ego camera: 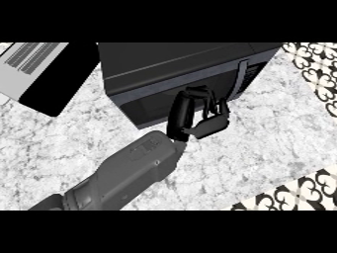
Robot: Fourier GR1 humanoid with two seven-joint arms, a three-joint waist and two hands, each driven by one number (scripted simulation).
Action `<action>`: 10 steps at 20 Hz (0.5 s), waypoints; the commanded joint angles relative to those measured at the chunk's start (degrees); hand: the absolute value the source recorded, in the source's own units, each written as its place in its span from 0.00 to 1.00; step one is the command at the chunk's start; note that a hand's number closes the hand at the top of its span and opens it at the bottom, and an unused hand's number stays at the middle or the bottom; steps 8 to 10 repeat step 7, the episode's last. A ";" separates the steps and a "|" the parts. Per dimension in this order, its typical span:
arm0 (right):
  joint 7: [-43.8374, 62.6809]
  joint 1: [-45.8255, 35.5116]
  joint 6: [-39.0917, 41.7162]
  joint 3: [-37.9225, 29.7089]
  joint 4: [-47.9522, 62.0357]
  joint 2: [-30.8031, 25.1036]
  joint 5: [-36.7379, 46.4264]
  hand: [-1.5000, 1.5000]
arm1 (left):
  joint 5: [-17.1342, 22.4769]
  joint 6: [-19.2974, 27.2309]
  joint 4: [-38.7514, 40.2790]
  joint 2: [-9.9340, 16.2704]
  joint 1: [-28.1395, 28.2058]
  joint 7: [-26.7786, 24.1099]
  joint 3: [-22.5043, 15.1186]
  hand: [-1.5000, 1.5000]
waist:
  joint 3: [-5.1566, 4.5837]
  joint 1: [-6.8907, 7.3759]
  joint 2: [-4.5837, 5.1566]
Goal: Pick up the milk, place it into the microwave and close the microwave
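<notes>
Hand (198, 114), black, on grey forearm, fingers curled against front of dark boxy microwave (178, 69) on speckled stone counter (258, 148), apparently gripping nothing. Milk not visible, possibly inside. You push door flush, keeping fingers clear of handle (238, 79).

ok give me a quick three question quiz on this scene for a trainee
1. True or false: a milk carton stands in plain view on the counter.
2. What does the hand show against? A) the microwave's front B) a plate C) a sink
3. Fill in: the grey forearm comes in from the view's lower ____.
Key: 1 false; 2 A; 3 left.
</notes>
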 commanded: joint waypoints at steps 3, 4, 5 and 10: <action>-0.75 -1.53 2.43 -0.24 2.44 -0.88 -1.15 0.00 | 2.19 -1.22 4.60 0.02 -4.20 0.90 2.31 1.00 | -0.10 -0.15 0.67; -0.54 -2.01 2.31 -0.03 2.83 -0.89 -1.19 0.00 | 2.09 -1.17 4.47 0.02 -4.59 0.61 2.13 1.00 | -0.04 0.18 1.10; -0.13 -2.00 2.85 -0.09 3.11 -1.50 -1.44 0.00 | 2.08 -0.88 4.70 0.02 -5.00 0.75 1.68 1.00 | -0.05 -0.29 0.71; -0.12 -2.38 2.78 -0.28 3.67 -1.55 -1.52 0.00 | 2.79 -0.92 4.81 0.02 -4.80 0.37 1.92 1.00 | -0.07 -0.25 0.76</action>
